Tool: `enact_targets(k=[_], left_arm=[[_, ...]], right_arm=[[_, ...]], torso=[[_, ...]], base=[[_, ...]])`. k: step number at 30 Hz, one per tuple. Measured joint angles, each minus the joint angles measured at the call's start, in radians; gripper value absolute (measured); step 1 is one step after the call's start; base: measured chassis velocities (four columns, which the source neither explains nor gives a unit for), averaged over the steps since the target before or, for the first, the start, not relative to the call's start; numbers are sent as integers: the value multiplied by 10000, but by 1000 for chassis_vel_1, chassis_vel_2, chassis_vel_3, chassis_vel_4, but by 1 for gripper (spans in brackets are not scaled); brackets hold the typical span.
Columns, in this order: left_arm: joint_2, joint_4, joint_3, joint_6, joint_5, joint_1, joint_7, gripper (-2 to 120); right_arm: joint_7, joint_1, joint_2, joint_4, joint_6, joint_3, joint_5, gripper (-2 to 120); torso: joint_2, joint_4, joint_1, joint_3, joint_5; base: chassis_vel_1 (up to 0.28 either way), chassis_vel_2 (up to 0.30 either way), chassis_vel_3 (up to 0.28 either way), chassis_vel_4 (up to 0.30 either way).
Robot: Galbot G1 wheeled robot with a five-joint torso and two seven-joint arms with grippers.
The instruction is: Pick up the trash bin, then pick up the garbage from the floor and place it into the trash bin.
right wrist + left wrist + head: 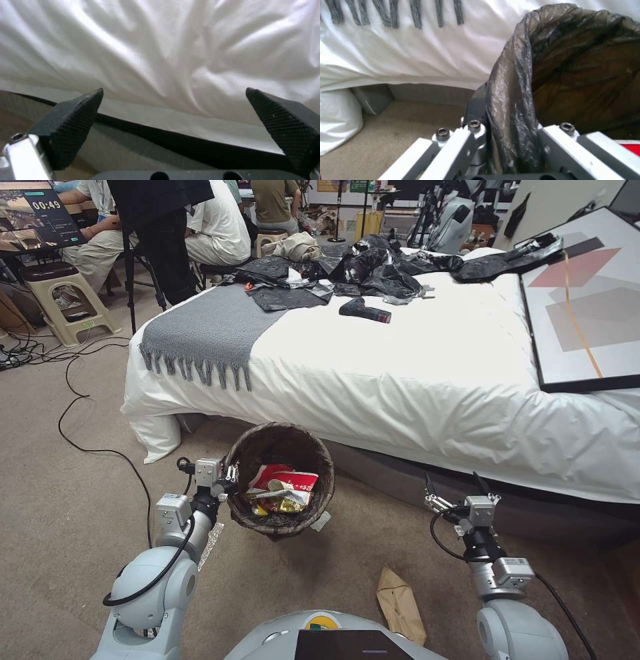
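Left gripper point(230, 481) pinches the trash bin point(280, 447) rim at nine o'clock; bag liner could slip, spilling wrappers. Right gripper point(452, 488) gapes empty.

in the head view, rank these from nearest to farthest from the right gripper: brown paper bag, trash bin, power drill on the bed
From the right gripper:
1. brown paper bag, on the floor, toward the robot.
2. trash bin, leftward, held by the left gripper.
3. power drill, on the bed beyond.

Your left gripper point(230, 481) is clamped on the trash bin point(280, 480) rim w/ its dark bag; red-white wrappers and yellow wrapper point(283, 491) sit inside. Brown paper bag point(400, 603) lies on carpet, near your right gripper point(453, 492), below-left of it.
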Motion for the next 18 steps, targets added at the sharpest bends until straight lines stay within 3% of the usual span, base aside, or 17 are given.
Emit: enact_targets(k=[18], left_arm=[[5, 81, 75, 106, -23, -130, -85, 7]], right_arm=[[-9, 33, -14, -50, -13, 41, -54, 100]], torso=[[0, -1, 0, 0, 0]], base=[[30, -33, -35, 31]])
